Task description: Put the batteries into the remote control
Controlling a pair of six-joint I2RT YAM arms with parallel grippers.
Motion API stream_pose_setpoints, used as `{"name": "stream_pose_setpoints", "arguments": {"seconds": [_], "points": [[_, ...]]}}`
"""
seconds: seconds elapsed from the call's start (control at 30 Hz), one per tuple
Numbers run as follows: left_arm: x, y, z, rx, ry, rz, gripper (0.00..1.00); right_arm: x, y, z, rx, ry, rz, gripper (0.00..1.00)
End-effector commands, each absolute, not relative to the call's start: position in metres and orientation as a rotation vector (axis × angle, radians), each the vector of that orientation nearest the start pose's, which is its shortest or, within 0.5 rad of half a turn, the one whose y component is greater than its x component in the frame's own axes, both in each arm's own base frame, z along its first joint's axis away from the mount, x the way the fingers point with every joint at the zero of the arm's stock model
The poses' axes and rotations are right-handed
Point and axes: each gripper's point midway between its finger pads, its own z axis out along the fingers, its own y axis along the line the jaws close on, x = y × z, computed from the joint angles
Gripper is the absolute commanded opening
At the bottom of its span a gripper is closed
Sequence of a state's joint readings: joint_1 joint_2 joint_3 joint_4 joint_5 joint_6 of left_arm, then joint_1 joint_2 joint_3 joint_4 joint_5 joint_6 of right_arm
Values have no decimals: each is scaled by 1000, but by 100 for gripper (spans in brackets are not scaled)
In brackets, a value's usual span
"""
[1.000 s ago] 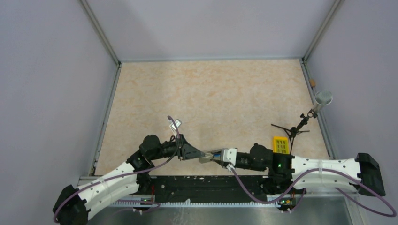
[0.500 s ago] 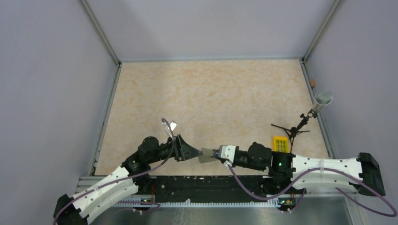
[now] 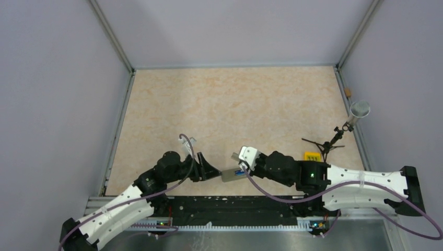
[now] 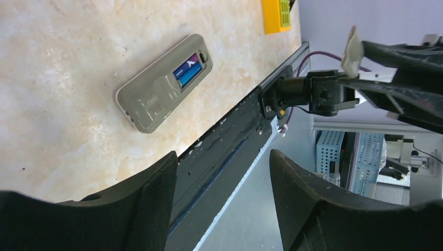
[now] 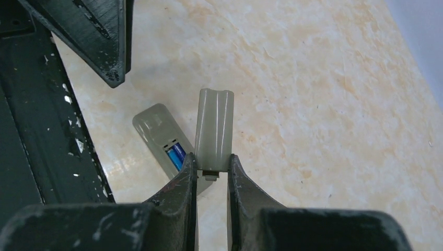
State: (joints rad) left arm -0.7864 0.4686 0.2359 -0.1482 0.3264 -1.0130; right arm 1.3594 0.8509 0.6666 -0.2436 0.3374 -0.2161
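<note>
"Starting at the black base rail (image 5: pixel 31 130), where was the remote?" asked Ana.

"Just beyond the rail, flat on the beige marbled table (image 5: pixel 313 104)," said Tom. "It was the slim grey plastic remote control (image 4: pixel 162 83), back up, with the two small blue cylindrical batteries (image 4: pixel 187 71) side by side in its open recess."

"And the grippers?"

"The left gripper (image 4: pixel 222 157) hung close to the rail, jaws spread wide, gripping nothing. The right gripper (image 5: pixel 211 159), a little farther from the rail and raised, was pinched narrow on one end of the thin pale-grey plastic battery cover (image 5: pixel 214 130)."

"How would it all handle?"

"I judged the remote light, stiff and apt to skid, so best clamped across its long edges, away from the recess. The cover looked thin and needed gentle pressure. Farther from the rail sat a small yellow block (image 4: pixel 276 13)."
</note>
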Motion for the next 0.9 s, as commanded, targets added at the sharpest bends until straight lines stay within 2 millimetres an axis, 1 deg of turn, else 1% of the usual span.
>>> {"name": "stream_pose_setpoints", "arguments": {"seconds": [0.0,0.17,0.2,0.27,0.4,0.53,0.63,0.77,0.87], "points": [[102,-240,134,73,2259,-1441,66,133,259,195,-1236,1650,296,0],[94,-253,125,107,2317,-1494,66,143,249,190,-1232,1700,202,0],[91,-256,120,113,2351,-1496,66,144,248,189,-1229,1708,199,0],[87,-265,122,148,2346,-1520,65,146,248,187,-1227,1721,210,0],[79,-277,115,186,2373,-1486,66,151,249,181,-1222,1751,220,0],[73,-289,108,198,2400,-1502,66,156,249,173,-1204,1773,227,0],[74,-295,104,202,2415,-1491,66,158,248,169,-1187,1782,240,0],[82,-298,93,186,2437,-1431,65,157,250,164,-1183,1793,262,0],[89,-300,88,191,2449,-1374,65,155,251,160,-1195,1805,274,0]]}}
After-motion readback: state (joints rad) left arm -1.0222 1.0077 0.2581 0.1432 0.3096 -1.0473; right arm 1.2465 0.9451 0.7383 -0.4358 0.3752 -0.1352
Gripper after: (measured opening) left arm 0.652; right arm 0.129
